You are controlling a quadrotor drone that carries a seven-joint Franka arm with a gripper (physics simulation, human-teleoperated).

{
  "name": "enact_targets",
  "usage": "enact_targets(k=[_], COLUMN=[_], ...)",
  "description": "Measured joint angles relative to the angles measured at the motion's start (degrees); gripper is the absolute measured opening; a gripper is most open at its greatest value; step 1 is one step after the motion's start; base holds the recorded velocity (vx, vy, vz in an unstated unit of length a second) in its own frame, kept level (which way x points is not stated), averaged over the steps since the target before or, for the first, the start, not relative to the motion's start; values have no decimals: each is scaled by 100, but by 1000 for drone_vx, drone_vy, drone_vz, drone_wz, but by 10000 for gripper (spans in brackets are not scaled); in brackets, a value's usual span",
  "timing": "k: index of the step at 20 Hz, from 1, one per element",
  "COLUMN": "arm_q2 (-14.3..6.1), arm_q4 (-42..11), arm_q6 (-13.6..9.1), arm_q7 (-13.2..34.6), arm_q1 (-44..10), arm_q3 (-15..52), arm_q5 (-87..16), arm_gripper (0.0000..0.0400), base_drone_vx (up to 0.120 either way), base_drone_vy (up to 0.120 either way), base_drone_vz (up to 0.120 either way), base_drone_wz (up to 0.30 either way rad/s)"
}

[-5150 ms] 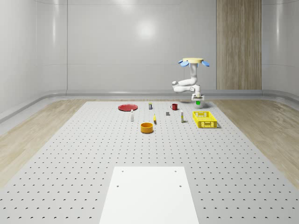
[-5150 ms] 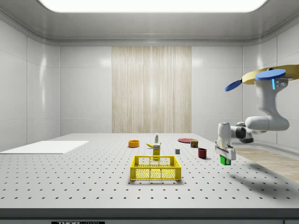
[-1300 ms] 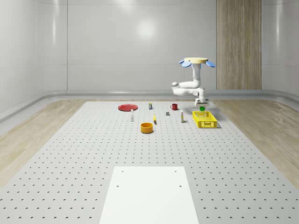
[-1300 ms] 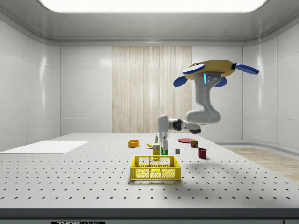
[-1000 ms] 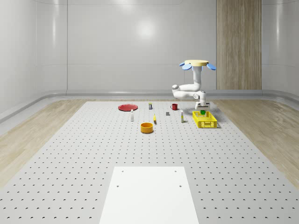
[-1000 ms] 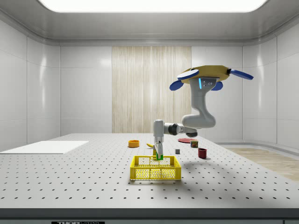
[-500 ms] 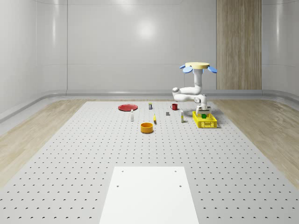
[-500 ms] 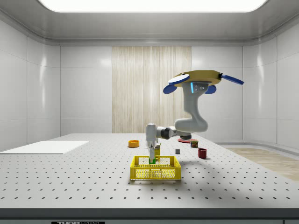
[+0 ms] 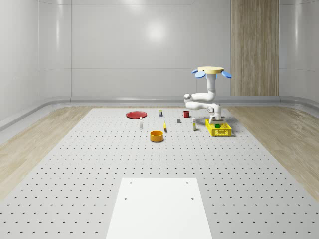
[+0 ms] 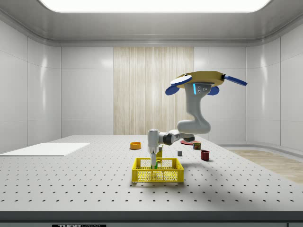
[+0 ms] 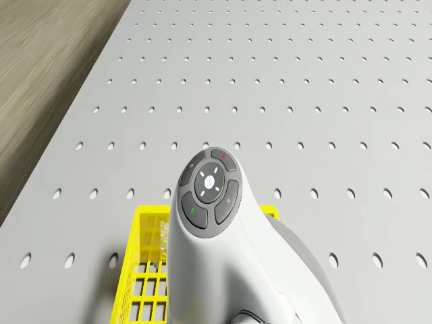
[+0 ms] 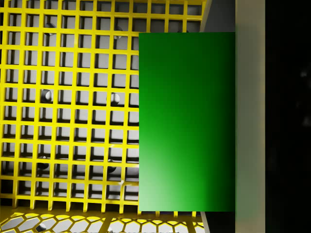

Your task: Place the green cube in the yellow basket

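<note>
The green cube (image 9: 218, 126) (image 10: 155, 166) hangs inside the yellow basket (image 9: 223, 133) (image 10: 158, 177), a little above its mesh floor. My gripper (image 9: 217, 123) (image 10: 154, 162) points straight down and is shut on the cube. In the wrist view the green cube (image 12: 187, 121) lies flush against one finger (image 12: 250, 121), with the basket's yellow grid (image 12: 73, 121) below. The drone (image 9: 211, 71) (image 10: 203, 78) hovers just behind the basket, toward the back wall. In the drone view the arm's wrist (image 11: 212, 216) reaches down over the basket's rim (image 11: 143, 223).
On the perforated table stand an orange bowl (image 9: 157, 136), a red plate (image 9: 135, 114), a red mug (image 9: 186, 113), two small bottles (image 9: 141, 124) (image 9: 194, 125) and a grey block (image 9: 179, 121). A white sheet (image 9: 159, 206) lies at the front.
The drone carried the cube from beyond the table's back right edge to the basket. Over the last second the arm lowered the cube from above the rim into the basket.
</note>
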Motion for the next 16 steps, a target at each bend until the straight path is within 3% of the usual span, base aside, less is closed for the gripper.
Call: enact_targets(k=[1, 4, 7, 16], arm_q2=[-5, -14, -16, -30], arm_q4=[22, 71, 57, -116], arm_q6=[34, 104, 87, -141], arm_q7=[0, 71, 150, 296], arm_q1=[-7, -24, -23, -1], arm_q3=[-65, -201, -162, 429], arm_q5=[-61, -185, -148, 419], arm_gripper=[250, 323, 364, 396], base_drone_vx=[0, 0, 0, 0], base_drone_vy=[0, 0, 0, 0], base_drone_vz=[0, 0, 0, 0], base_drone_wz=[0, 0, 0, 0])
